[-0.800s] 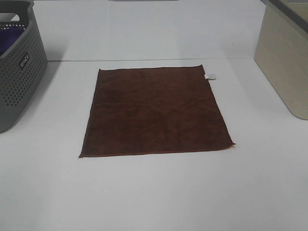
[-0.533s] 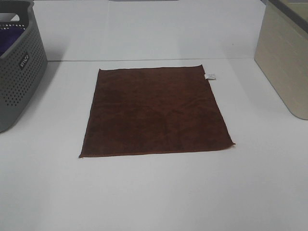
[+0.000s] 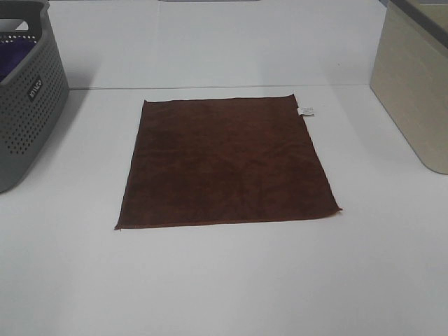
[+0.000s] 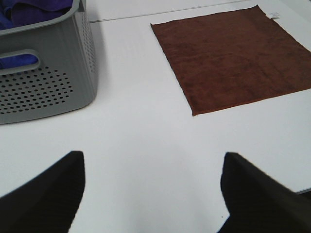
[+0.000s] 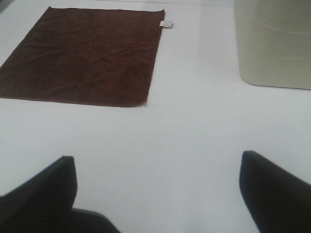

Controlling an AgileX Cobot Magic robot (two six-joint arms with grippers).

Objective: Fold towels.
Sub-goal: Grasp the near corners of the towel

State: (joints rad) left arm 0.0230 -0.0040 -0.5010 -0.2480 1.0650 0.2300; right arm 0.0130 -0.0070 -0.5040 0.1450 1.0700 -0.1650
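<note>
The reddish-brown towel point(image 3: 225, 162) lies flat and unfolded in the middle of the white table, with a small white tag point(image 3: 306, 111) at its far right corner. It also shows in the left wrist view point(image 4: 228, 60) and the right wrist view point(image 5: 85, 56). Neither gripper shows in the exterior high view. My left gripper point(image 4: 151, 191) is open and empty, over bare table short of the towel's near left corner. My right gripper point(image 5: 158, 194) is open and empty, over bare table short of the towel's near right corner.
A grey perforated basket point(image 3: 28, 105) holding a purple cloth point(image 4: 34, 7) stands at the far left. A beige bin point(image 3: 416, 91) stands at the far right. White table point(image 3: 224, 280) surrounds the towel.
</note>
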